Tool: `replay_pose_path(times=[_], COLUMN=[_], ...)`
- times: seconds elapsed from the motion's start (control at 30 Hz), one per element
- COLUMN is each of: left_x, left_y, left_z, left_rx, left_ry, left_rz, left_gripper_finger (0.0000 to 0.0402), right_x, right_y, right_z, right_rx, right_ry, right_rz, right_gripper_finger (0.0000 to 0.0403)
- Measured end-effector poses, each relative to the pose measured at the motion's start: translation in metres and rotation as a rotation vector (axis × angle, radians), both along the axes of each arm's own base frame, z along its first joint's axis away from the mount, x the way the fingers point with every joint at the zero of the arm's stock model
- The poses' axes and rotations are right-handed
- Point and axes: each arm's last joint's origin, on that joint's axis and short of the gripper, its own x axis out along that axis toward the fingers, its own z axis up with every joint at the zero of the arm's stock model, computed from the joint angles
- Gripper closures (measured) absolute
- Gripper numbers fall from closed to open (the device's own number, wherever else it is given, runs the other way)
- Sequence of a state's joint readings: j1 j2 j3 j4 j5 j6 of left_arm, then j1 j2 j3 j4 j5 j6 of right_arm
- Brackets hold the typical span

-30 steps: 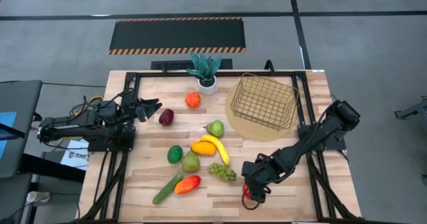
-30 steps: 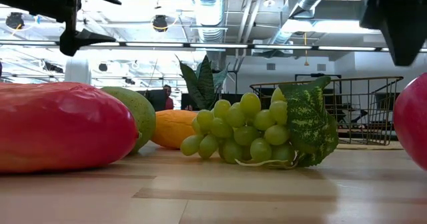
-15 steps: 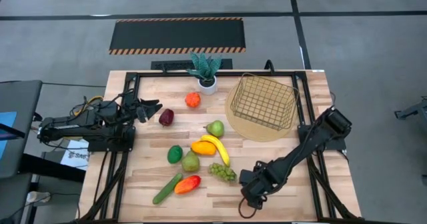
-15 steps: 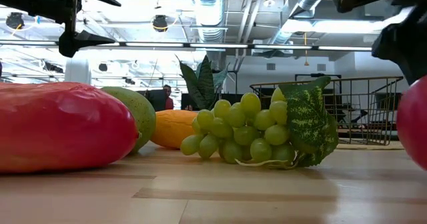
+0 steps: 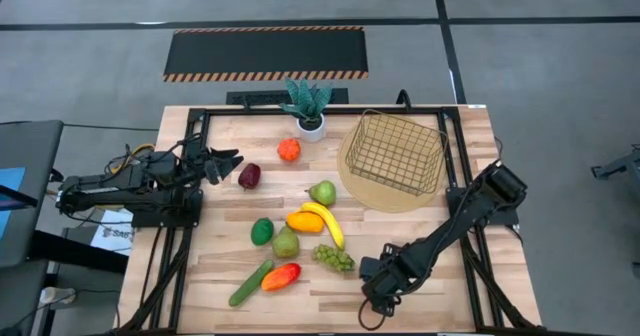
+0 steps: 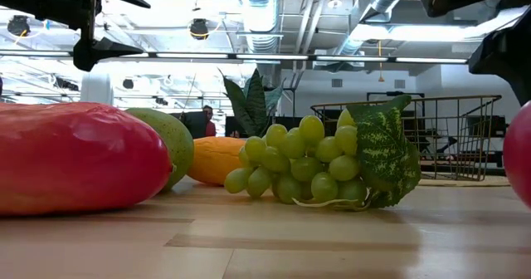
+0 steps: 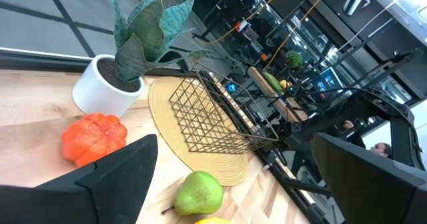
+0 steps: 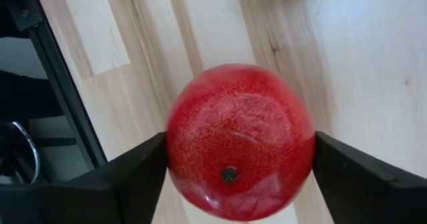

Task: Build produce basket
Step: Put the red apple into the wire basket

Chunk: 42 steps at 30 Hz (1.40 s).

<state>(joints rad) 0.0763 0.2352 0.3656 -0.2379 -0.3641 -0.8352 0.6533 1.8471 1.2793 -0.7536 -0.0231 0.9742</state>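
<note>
Produce lies loose on the counter [image 5: 215, 191] in the high view: a plum [image 5: 249, 176], pear [image 5: 322, 192], banana [image 5: 328, 223], lime [image 5: 262, 230], grapes [image 5: 335, 258] and cucumber [image 5: 250, 283] cluster mid-counter. The basket [image 5: 397, 152] sits tilted on a round mat [image 5: 360, 191] at the far right, beside a potted plant [image 5: 308, 104], with nothing in it. The right end effector [image 5: 372, 294] is down at the near edge, just past the grapes. The left end effector [image 5: 232, 160] hangs beside the plum, apart from it.

Low view: the grapes sit on the wood, the basket behind them, and a red apple [image 6: 521, 154] shows at the right edge under the dark right arm.

Left wrist view: the left fingers [image 7: 113, 181] stand wide apart, released, nothing between them; the basket and the pear lie beyond.

Right wrist view: the apple fills the gap between the right fingers [image 8: 120, 184], which press against both its sides, grasping it low over the counter.
</note>
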Motion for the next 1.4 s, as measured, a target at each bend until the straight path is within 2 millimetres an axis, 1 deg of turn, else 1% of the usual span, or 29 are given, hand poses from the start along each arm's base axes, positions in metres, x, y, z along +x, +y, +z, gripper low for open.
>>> replay_pose_path(times=[0.1, 0.2, 0.33, 0.43, 0.5, 0.6, 0.73, 0.83, 0.9, 0.97, 1.1, 1.17, 1.3, 1.4], left_x=[0.000, 0.000, 0.000, 0.000, 0.000, 0.000, 0.000, 0.000, 0.000, 0.000, 0.000, 0.000, 0.000, -0.001], left_y=[0.000, 0.000, 0.000, 0.000, 0.000, 0.000, 0.000, 0.000, 0.000, 0.000, 0.000, 0.000, 0.000, 0.001], left_z=[0.000, 0.000, 0.000, 0.000, 0.000, 0.000, 0.000, 0.000, 0.000, 0.000, 0.000, 0.000, -0.001, -0.002], left_rx=[0.000, 0.001, 0.001, 0.001, 0.001, 0.002, 0.003, 0.003, 0.003, 0.002, -0.014, -0.018, -0.019, -0.019], left_ry=[0.000, 0.000, 0.000, -0.001, -0.001, -0.001, -0.001, 0.000, 0.000, -0.001, -0.008, -0.008, -0.003, 0.007], left_rz=[0.000, 0.000, 0.002, 0.003, 0.006, 0.008, 0.016, 0.017, 0.017, 0.018, 0.020, 0.020, 0.021, 0.036], left_gripper_finger=[0.0018, 0.0018, 0.0018, 0.0018, 0.0018, 0.0018, 0.0018, 0.0018, 0.0018, 0.0018, 0.0018, 0.0018, 0.0018, 0.0018], right_x=[-0.001, -0.004, -0.008, -0.011, -0.015, -0.023, -0.038, -0.046, -0.049, -0.050, -0.049, -0.048, -0.046, -0.039], right_y=[-0.002, -0.008, -0.022, -0.041, -0.059, -0.093, -0.146, -0.186, -0.211, -0.235, -0.278, -0.298, -0.329, -0.346], right_z=[0.004, 0.015, 0.040, 0.063, 0.081, 0.107, 0.138, 0.152, 0.156, 0.157, 0.149, 0.142, 0.130, 0.116], right_rx=[0.001, -0.003, 0.010, 0.003, -0.021, -0.098, -0.231, -0.295, -0.333, -0.375, -0.444, -0.442, -0.350, -0.306], right_ry=[-0.007, -0.027, -0.072, -0.133, -0.183, -0.256, -0.360, -0.398, -0.400, -0.381, -0.299, -0.255, -0.210, -0.178], right_rz=[0.000, -0.011, -0.013, -0.028, -0.052, -0.128, -0.301, -0.413, -0.469, -0.515, -0.601, -0.665, -0.745, -0.779], right_gripper_finger=[0.0086, 0.0088, 0.0086, 0.0086, 0.0086, 0.0086, 0.0085, 0.0085, 0.0085, 0.0085, 0.0084, 0.0084, 0.0084, 0.0084])
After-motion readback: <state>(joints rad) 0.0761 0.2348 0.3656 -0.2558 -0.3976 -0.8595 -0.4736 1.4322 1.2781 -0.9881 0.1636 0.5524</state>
